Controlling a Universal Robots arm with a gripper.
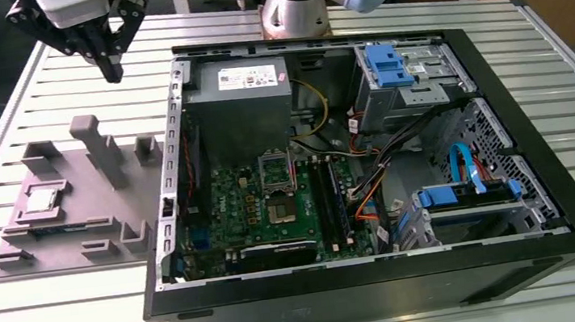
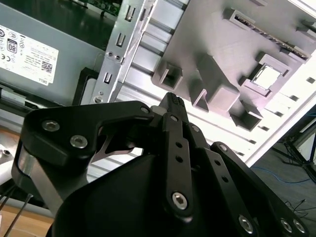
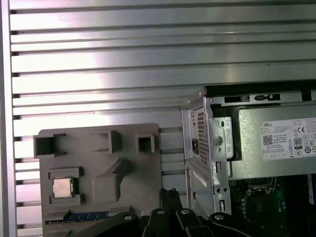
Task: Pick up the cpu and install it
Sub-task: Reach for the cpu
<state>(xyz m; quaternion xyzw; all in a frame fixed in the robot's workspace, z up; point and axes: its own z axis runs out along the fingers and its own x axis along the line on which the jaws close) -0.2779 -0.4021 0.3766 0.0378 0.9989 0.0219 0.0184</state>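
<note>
The open case sits nearest in the exterior view. Beside it, on the exterior view's left, the cpu lies in a recess of the grey tray. Farther back, the gripper hangs above the table, fingers pressed together, holding nothing.

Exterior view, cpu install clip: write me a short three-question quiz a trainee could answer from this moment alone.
1. True or false: the gripper is holding the cpu.
2. Multiple choice: the cpu lies
A) in a recess of the grey tray
B) on the green board
C) in a blue drive bracket
3. Fill in: in the exterior view, the grey tray sits on the table to the ____ of the computer case.

Key: 1 false, since the fingers are shut on nothing and hang above the table beyond the tray; 2 A; 3 left.
</note>
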